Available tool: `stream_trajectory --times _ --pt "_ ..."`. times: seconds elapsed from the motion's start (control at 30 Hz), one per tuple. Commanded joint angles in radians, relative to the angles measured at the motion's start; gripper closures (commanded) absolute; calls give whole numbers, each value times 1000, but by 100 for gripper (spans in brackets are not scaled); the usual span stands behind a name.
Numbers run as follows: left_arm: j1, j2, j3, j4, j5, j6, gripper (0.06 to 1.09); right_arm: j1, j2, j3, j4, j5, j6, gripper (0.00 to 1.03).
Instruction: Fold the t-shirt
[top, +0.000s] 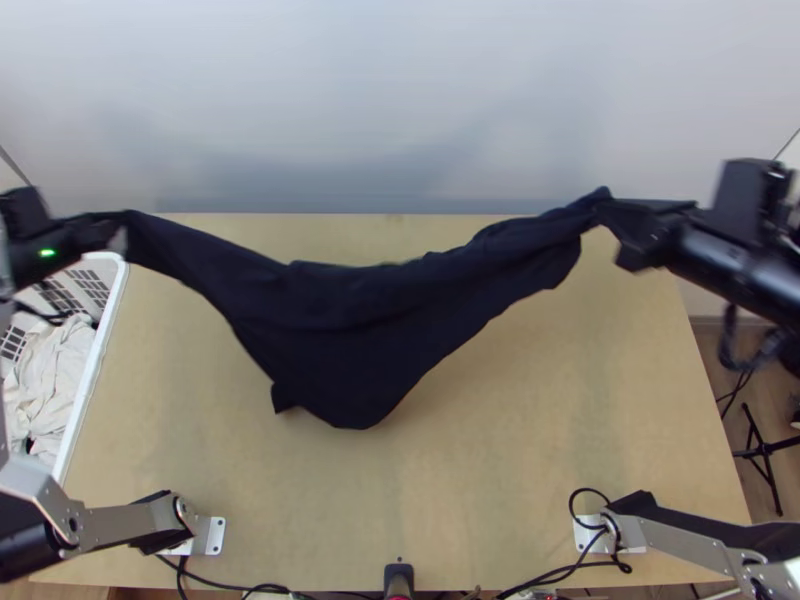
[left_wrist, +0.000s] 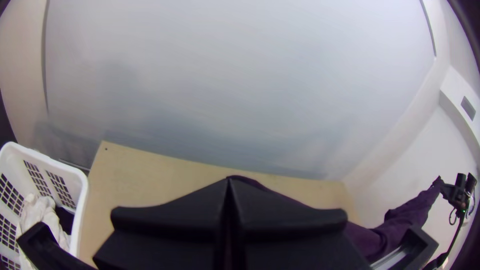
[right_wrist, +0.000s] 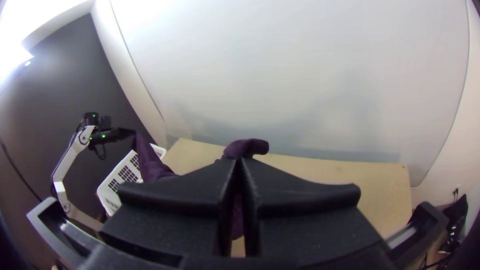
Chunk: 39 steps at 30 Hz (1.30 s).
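From where I stand, the shirt (top: 340, 320) hangs crosswise between left gripper (top: 122, 236) and right gripper (top: 604, 212), each pinched on one end, its drooping bulk a touch nearer the left.

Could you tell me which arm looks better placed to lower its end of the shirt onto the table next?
Probably the right: from above, its gripper holds the shirt near the table's far edge, while the left gripper appears out past the table's side, toward the basket.
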Motion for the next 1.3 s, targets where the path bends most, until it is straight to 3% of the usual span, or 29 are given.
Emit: stream_trajectory --times 0.0,0.03,0.07,0.1,0.27,0.47,0.63,0.77,0.9,1.27 --pt "-150 82 -147 64 -78 -18 48 -97 67 -218 118 -14 9 100" --pt "-176 77 -177 64 -84 -18 30 -97 68 -275 152 -14 8 100" --pt "-202 73 -201 63 -87 -18 19 -97 65 -335 191 -12 8 100" --pt "-225 62 -224 63 -87 -17 17 -97 60 -390 230 -12 8 100" --pt "-294 25 -269 58 -139 -18 16 -96 48 -582 369 -14 5 100" --pt "-394 -102 -272 -43 -190 -9 16 -100 43 -651 415 -12 0 100" --pt "-641 -260 -318 -123 -199 9 12 -102 20 -694 442 -12 -3 100" --pt "-875 -314 -348 -172 -257 15 11 -102 8 -703 446 -12 -2 100" --pt "-1102 -325 -463 -163 -354 58 11 -102 -7 -718 446 -12 0 100" --pt "-1371 -234 -643 29 -411 23 11 -100 -59 -789 452 -12 3 100"
